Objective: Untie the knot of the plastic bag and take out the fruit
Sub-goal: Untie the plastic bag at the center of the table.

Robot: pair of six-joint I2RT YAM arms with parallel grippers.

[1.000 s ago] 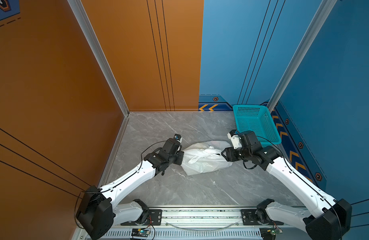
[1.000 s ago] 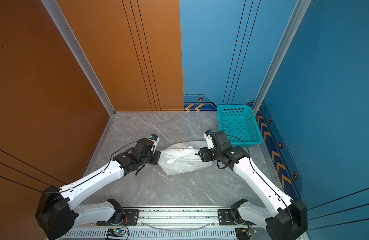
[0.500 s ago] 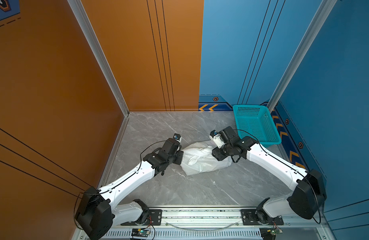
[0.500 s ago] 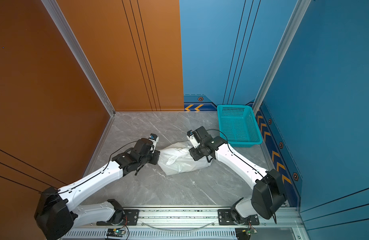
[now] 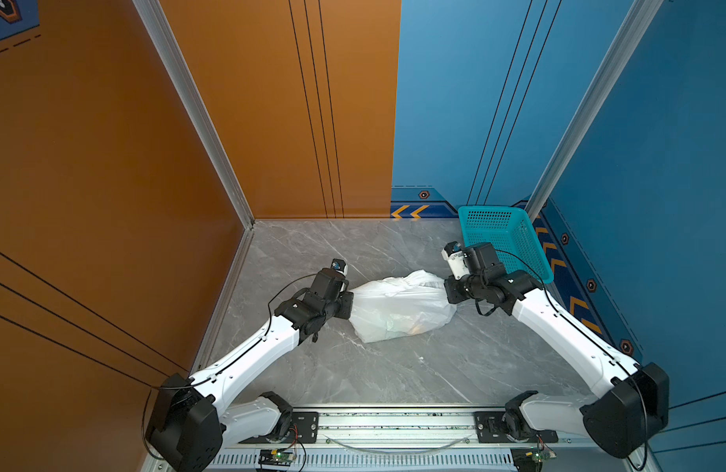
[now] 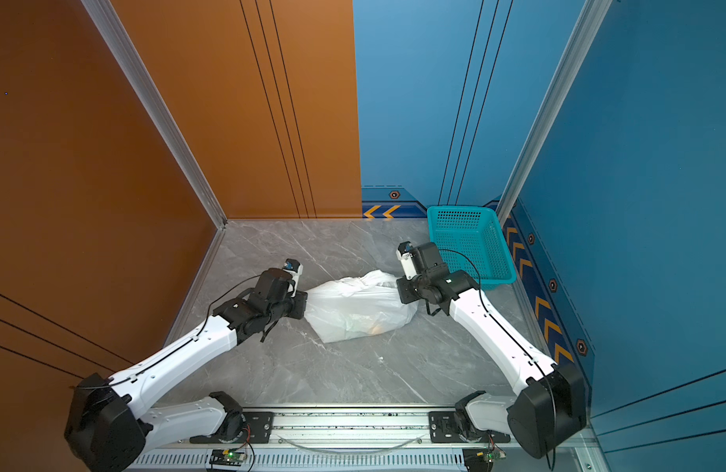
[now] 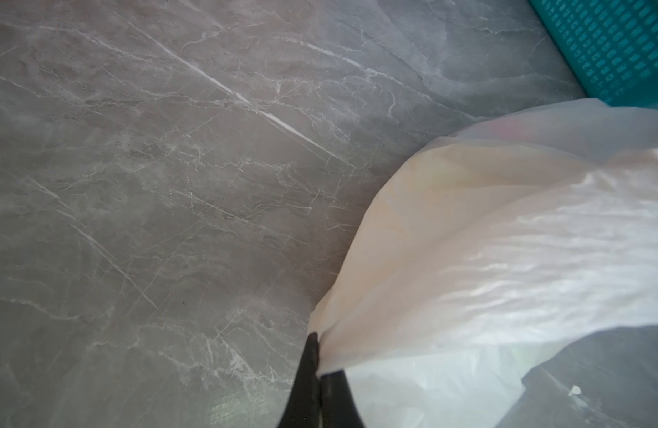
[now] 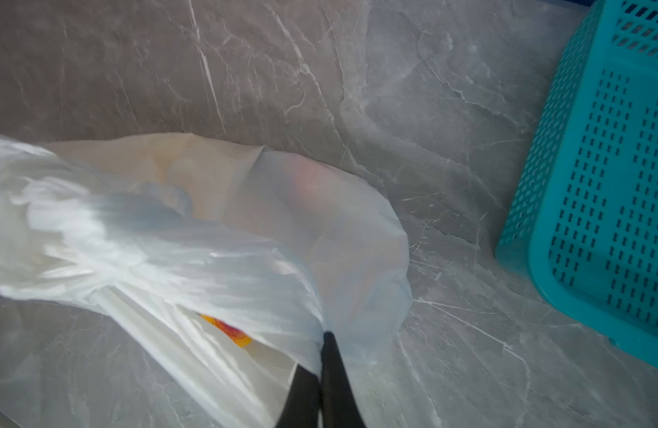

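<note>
Near the plastic bag stands a teal basket, apart.

Grey marble surface, boxed in by an orange wall on the left and a blue wall on the right. The plastic bag lies mid-surface, pulled between the left claw and the right claw, each pinched on one end, blocking the span between the arms. A teal basket fills the far right corner, just beside the right arm. Bare surface lies open beyond the bag and in front of it, down to the rail.
</note>
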